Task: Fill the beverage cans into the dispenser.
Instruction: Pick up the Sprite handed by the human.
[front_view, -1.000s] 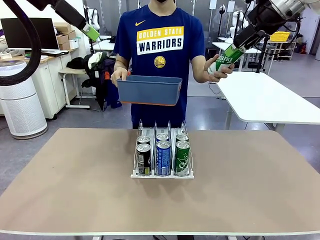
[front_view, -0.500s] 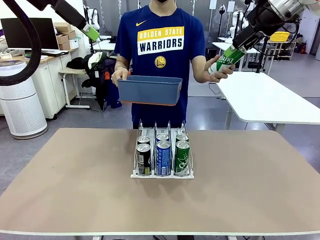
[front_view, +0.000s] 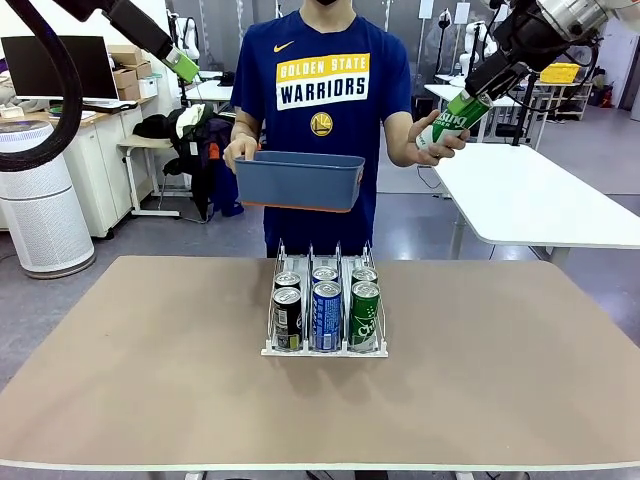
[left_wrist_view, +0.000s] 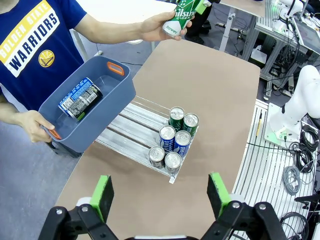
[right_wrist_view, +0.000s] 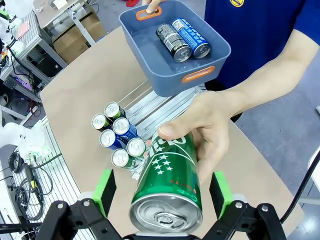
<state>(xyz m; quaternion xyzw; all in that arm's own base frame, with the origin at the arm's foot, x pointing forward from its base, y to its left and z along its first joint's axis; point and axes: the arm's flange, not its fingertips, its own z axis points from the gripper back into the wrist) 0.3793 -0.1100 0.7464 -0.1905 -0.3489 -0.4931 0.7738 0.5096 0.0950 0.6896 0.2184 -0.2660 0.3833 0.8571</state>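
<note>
R tool (right_wrist_view: 162, 186) is standing wide, high up beyond the far edge of the worktop (front_view: 150, 360), pads straddling the green can (right_wrist_view: 170, 165) w/ a gap showing each side, so not gripping yet. Person's hand (right_wrist_view: 210, 125) is wrapping the can's body & carrying it, silver top pointing back toward the wrist. L tool (left_wrist_view: 160, 192) is hanging wide too, nothing btwn its pads, looking down on the dispenser (left_wrist_view: 131, 122) from well above.

Step in hand, as I'm reading it: handover. Person is offering the can, R tool is about to take it. Next move prob. calls for closing squarely on the can's top end, clear of the person's fingers, waiting for release, then carrying it down to the lane holding the green ones & feeding it in at the bare rear end.

Dispenser is sitting mid-worktop, six cans (front_view: 326, 305) crowding its front, two per lane. Person's other hand (front_view: 238, 150) is holding the bin (right_wrist_view: 150, 50) above the rack's back end, w/ a dark can (right_wrist_view: 172, 42) & a blue can (right_wrist_view: 191, 37) lying inside.
</note>
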